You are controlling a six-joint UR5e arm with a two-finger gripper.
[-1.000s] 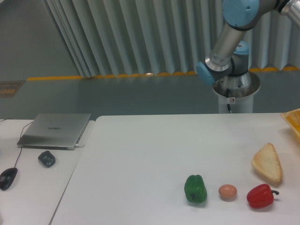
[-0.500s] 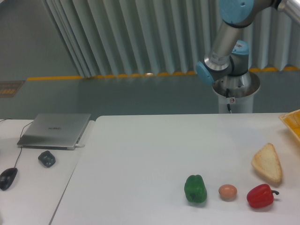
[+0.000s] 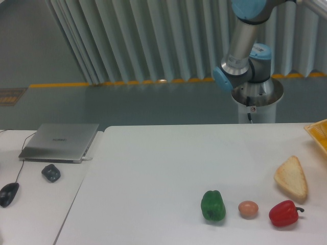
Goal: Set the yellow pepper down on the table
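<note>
only the arm's (image 3: 244, 46) elbow and lower joints show, rising from its pedestal (image 3: 257, 104) beyond the far right edge of the bench (image 3: 153, 173) and running out of the top of the frame, so the fingers are out of view and i cannot tell whether they are apart or together. no yellow pepper shows anywhere in the frame, so its place relative to the fingers cannot be told. on the white bench, near the front right, three things sit in a row: a green pepper (image 3: 213, 205) on the left, an egg (image 3: 248, 209) just beside it in the middle, and a red pepper (image 3: 284, 213) on the right. a slice of bread (image 3: 292, 177) lies a little farther back, right of the row. a yellow-orange thing (image 3: 320, 133) pokes in at the right edge. on the smaller desk (image 3: 30, 204) to the left lie a closed laptop (image 3: 60, 141), a small dark object (image 3: 50, 172) and a mouse (image 3: 8, 194).
</note>
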